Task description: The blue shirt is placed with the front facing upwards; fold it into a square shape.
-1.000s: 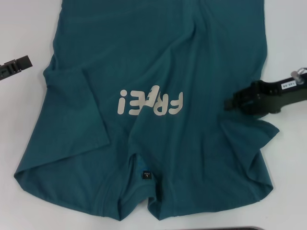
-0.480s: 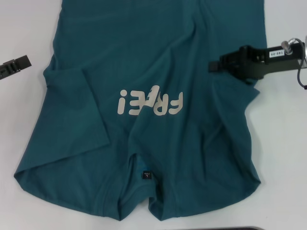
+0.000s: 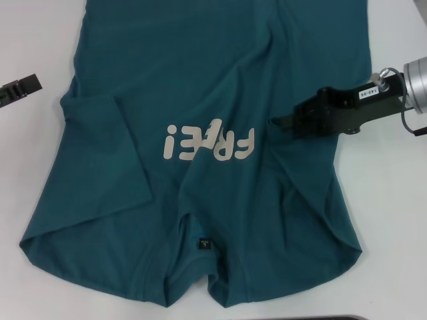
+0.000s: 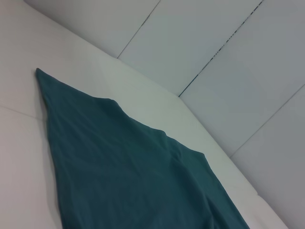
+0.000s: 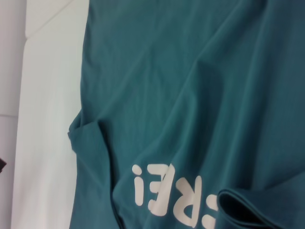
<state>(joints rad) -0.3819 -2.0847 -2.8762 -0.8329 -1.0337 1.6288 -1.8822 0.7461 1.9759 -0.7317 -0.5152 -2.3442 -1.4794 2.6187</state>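
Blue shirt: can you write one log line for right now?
step: folding right sleeve inward | right gripper: part open on blue shirt beside lettering | left gripper: idle, off shirt

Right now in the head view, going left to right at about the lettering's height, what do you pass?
Left gripper at the table's edge → folded-in left sleeve of the blue shirt → cream lettering → right gripper, pulling the right sleeve inward over the chest.
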